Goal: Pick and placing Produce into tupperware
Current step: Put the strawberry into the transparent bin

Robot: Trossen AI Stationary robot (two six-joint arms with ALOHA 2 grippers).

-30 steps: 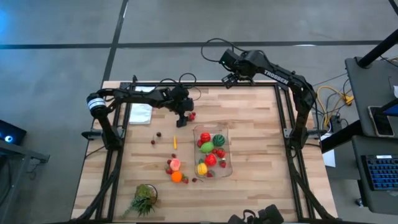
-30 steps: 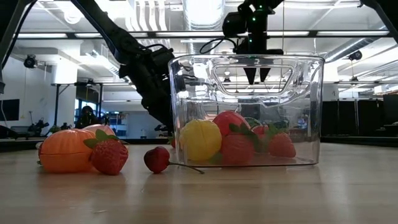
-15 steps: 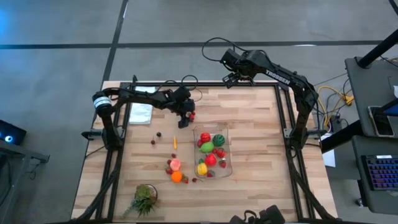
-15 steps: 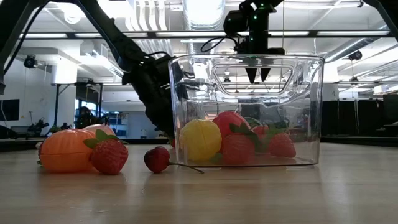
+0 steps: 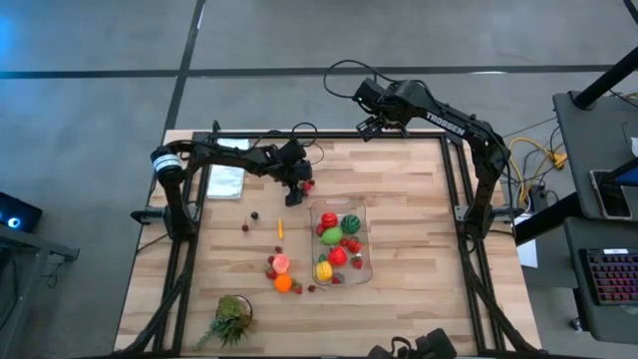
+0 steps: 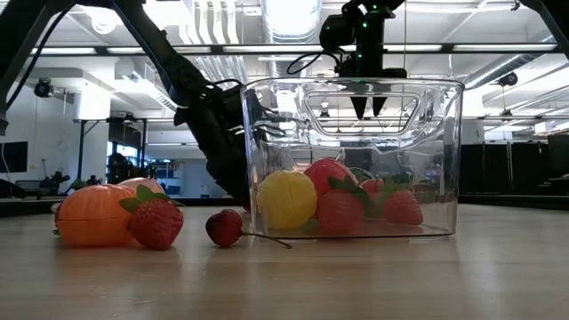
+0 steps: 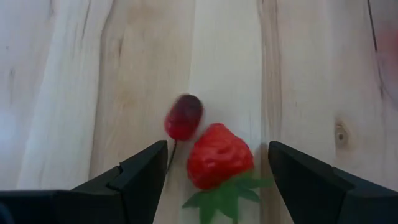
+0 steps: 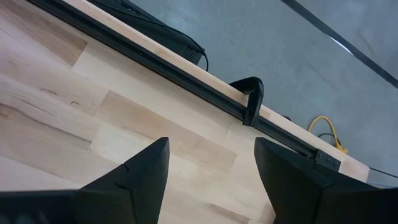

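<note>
Since a second ago my left gripper (image 5: 295, 187) has come down a little toward the table and settled over the red strawberry (image 7: 219, 155) at the far side of the table. That strawberry lies on the bare wood between my partly open fingers (image 7: 142, 174), untouched, with a small dark red cherry (image 7: 184, 116) just beside it. The tupperware (image 5: 342, 242) stands near the middle of the table, already holding a fair share: a yellow piece, a green one, a striped green one and several red ones, strawberries among them. I judge the job roughly half done.

Left on the wood are this strawberry and cherry, a small orange carrot-like piece (image 5: 281, 228), two dark little pieces (image 5: 245, 227) near it, and a cluster beside the container: a pink piece (image 5: 281, 263), an orange fruit (image 5: 283, 283), and small red ones. The leafy tuft (image 5: 231, 319) sits at the near edge.

My right gripper (image 5: 371, 126) waits raised beyond the far edge, fingers parted and empty.
</note>
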